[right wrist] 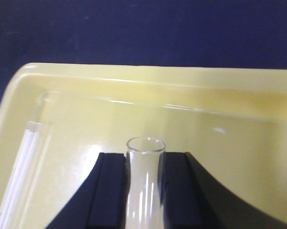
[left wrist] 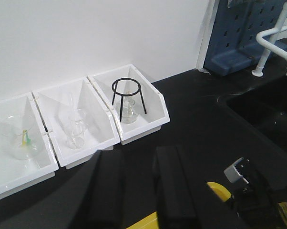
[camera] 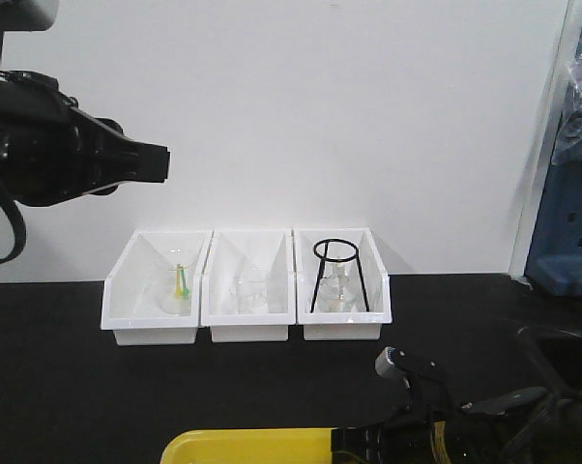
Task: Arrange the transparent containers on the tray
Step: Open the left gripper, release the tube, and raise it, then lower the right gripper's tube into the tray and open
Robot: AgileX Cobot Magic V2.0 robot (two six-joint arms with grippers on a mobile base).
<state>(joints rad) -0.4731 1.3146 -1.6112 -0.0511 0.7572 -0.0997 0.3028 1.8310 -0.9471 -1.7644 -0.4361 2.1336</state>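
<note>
In the right wrist view my right gripper (right wrist: 143,160) is shut on a clear glass test tube (right wrist: 143,195), whose open rim sticks out just past the fingertips. It hangs low over the yellow tray (right wrist: 191,98). A second test tube (right wrist: 25,162) lies flat along the tray's left wall. From the front, only the tray's far edge (camera: 252,447) shows at the bottom, with the right arm (camera: 417,387) reaching over it. My left gripper (left wrist: 136,155) is open and empty, raised high at the left (camera: 151,162) above the black table.
Three white bins stand side by side against the white wall: the left one (camera: 127,290) holds a beaker, the middle one (camera: 247,324) a beaker, the right one (camera: 378,290) a black ring tripod (camera: 337,275). A blue rack (camera: 567,232) stands at the far right.
</note>
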